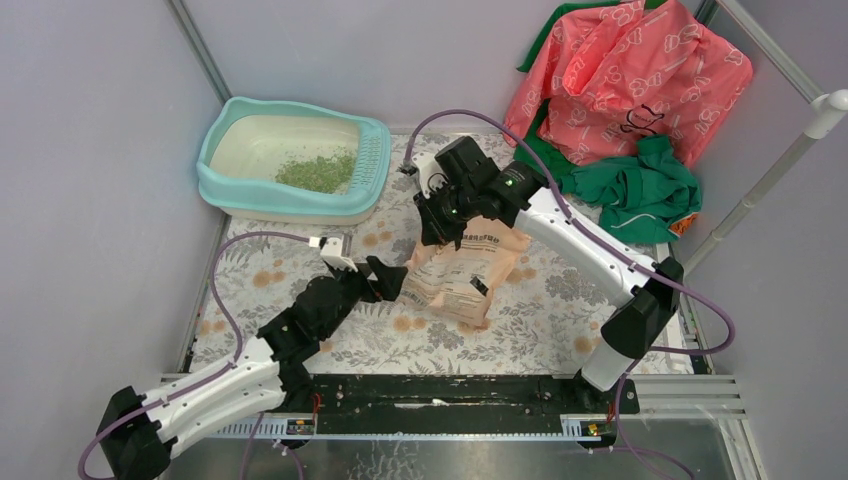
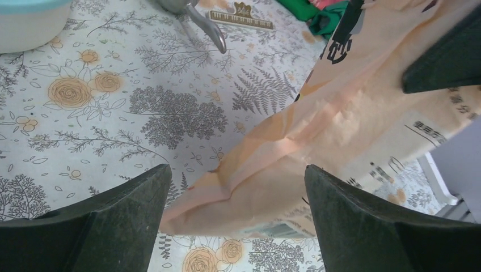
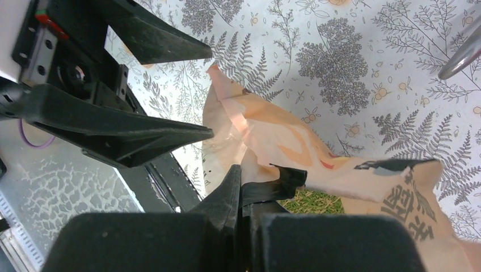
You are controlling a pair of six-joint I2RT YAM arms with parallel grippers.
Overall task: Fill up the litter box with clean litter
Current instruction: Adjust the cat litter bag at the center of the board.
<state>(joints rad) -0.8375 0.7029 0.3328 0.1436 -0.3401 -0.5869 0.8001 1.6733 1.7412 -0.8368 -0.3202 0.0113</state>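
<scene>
The bag (image 1: 465,270) is held up by its mouth edge, pinched in the right gripper (image 3: 241,187); the left gripper (image 2: 237,170) is spread wide at its lower corner, seemingly for tipping.

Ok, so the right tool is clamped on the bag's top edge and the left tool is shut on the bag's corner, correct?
Not quite. The right tool is clamped on the top edge of the bag, but the left tool is open, not shut: its jaws stand wide on either side of the bag's corner. The left wrist view shows this.
</scene>
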